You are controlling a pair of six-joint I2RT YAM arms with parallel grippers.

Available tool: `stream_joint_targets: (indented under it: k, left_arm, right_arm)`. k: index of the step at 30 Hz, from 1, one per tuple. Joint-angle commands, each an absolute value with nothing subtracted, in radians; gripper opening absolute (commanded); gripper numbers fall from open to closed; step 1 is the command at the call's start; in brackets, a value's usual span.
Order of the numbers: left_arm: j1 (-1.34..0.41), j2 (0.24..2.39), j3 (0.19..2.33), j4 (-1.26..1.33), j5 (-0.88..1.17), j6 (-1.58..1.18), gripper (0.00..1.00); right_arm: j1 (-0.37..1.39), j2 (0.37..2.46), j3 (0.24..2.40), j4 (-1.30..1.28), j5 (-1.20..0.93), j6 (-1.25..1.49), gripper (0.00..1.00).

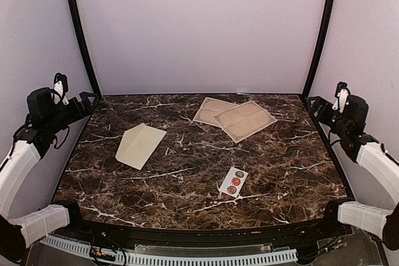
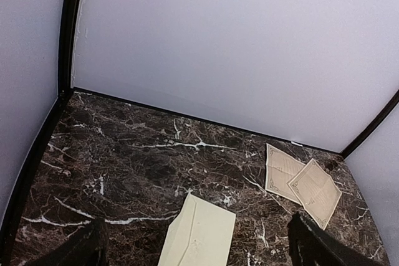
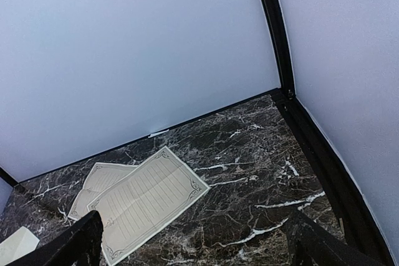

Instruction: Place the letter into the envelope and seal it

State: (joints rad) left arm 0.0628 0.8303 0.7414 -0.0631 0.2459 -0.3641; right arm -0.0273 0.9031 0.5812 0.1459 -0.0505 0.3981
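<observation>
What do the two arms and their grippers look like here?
Both the left arm and right arm have white covers on the links, black joints and black cables near the wrists. The left gripper and right gripper are black. No markings readable.

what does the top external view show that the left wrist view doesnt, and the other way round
Only the top external view: the sticker strip with its round dots near the front of the table, and the right arm at the table's side.

Only the left wrist view: a close look at its own fingers, spread wide with nothing between them.

Both: the envelope lying flat on the left, the two overlapping printed sheets at the back, and the dark marble table.
</observation>
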Motion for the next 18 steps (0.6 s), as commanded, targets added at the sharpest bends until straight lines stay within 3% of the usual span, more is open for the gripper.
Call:
stream_joint_targets:
  k: [1, 10, 18]
  left_arm:
    - [0.064, 0.834, 0.753, -0.094, 0.241, -0.356, 0.99]
    - [0.065, 0.867, 0.752, -0.13, 0.179, -0.341, 0.99]
    - [0.053, 0.934, 0.873, -0.175, 0.22, -0.271, 0.97]
  right_arm:
    - [-0.031, 0.895, 0.578, 0.134, -0.051, 0.398, 0.99]
    - [-0.031, 0.89, 0.574, 0.105, -0.107, 0.375, 0.99]
    - [-0.013, 0.949, 0.629, 0.041, -0.249, 0.329, 0.99]
